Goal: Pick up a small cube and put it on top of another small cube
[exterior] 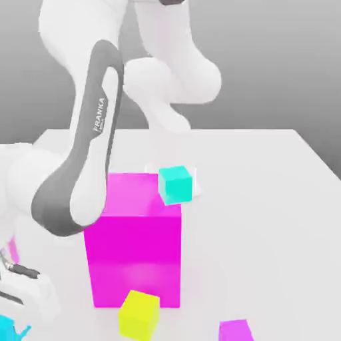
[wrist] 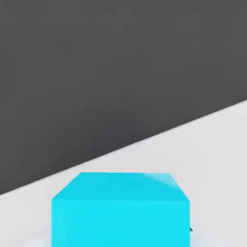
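Blue cube (wrist: 120, 223): down at the exterior view's lower left, right in the hand's grasp
Gripper (exterior: 9, 328): clamped on that cube, seemingly squared to its faces so it won't twist on the lift
Turquoise cube (exterior: 175, 185): the target, by the magenta block's (exterior: 134, 260) upper edge; likely needs a high approach and gentle release

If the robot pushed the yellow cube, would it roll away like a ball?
Probably not: the yellow cube has flat sides and straight edges, so it would more likely slide, or maybe tip onto another side. It looks stiff, since its corners are sharp and nothing sags. It's probably easy to lift, being much smaller than the magenta cube.
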Robot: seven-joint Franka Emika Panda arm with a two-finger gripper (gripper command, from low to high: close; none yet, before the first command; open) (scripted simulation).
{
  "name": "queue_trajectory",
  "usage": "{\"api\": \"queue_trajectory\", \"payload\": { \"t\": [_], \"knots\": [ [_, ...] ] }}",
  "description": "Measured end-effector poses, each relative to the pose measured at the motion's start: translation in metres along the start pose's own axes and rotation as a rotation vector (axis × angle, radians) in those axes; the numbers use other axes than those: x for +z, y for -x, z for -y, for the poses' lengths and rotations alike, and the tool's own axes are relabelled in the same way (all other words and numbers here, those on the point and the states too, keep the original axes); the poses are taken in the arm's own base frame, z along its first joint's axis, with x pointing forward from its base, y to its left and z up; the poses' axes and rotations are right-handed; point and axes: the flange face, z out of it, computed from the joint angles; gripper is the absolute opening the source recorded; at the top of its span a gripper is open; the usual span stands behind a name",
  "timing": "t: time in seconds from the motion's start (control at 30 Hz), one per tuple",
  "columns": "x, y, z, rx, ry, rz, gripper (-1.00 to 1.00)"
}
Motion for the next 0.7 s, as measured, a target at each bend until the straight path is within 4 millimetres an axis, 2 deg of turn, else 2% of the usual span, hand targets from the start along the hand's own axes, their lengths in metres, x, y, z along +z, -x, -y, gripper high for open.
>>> {"api": "queue_trajectory", "payload": {
  "t": [0.17, 0.37, 0.53, 0.7],
  "knots": [
    [-0.055, 0.051, 0.018, -0.078, -0.029, 0.04, -1.0],
    [-0.115, 0.122, 0.029, -0.192, -0.041, 0.066, -1.0],
    [-0.159, 0.174, 0.018, -0.268, -0.036, 0.065, -1.0],
    [-0.194, 0.226, 0.0, -0.347, -0.016, 0.043, -1.0]
  ]
}}
